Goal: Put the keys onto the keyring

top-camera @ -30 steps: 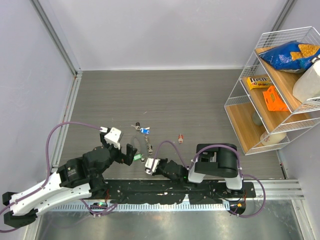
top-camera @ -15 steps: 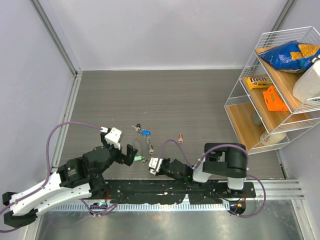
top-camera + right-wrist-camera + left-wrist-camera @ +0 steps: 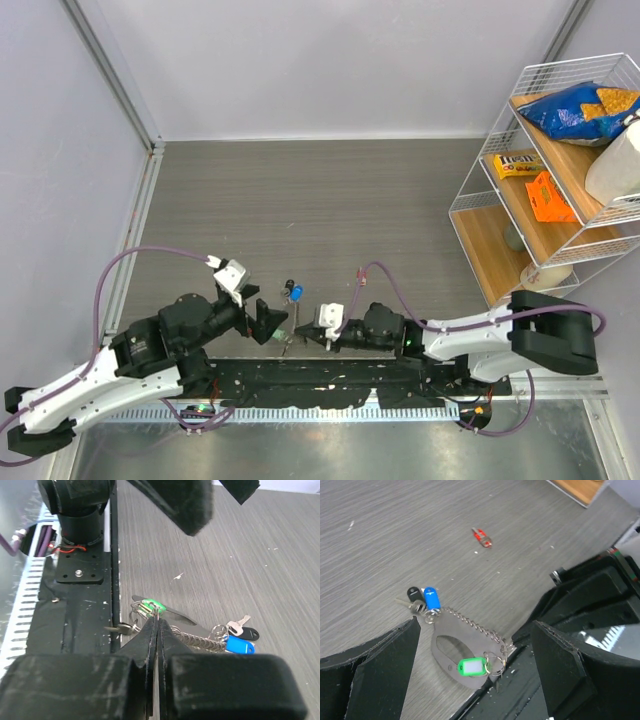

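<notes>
Quick rundown: the keyring (image 3: 472, 626) is held up off the table (image 3: 330, 200) by the right gripper, right above the far edge of the black plate (image 3: 300, 385) (the one both arms are bolted to), with its beaded strip running away from the plate at a slant. At the plate end a small wire ring is seen, partly over the plate's edge, and a green tag (image 3: 473, 667) is hung on it, up in the air. At the end farther from the plate, a blue key (image 3: 432, 599) and a black key (image 3: 413, 592) are bunched side by side, touching. A red key (image 3: 481, 536) is left on its own, well apart and farther still from the plate. The right gripper (image 3: 156, 622) is reached along the plate's edge with its fingers pressed tight together, the tips set right at the wire ring beside the green tag, with wire pinched between them. The left gripper (image 3: 268, 322) is held spread wide above the plate's far edge, fingers (image 3: 380, 660) framing the whole keyring and touching nothing.
</notes>
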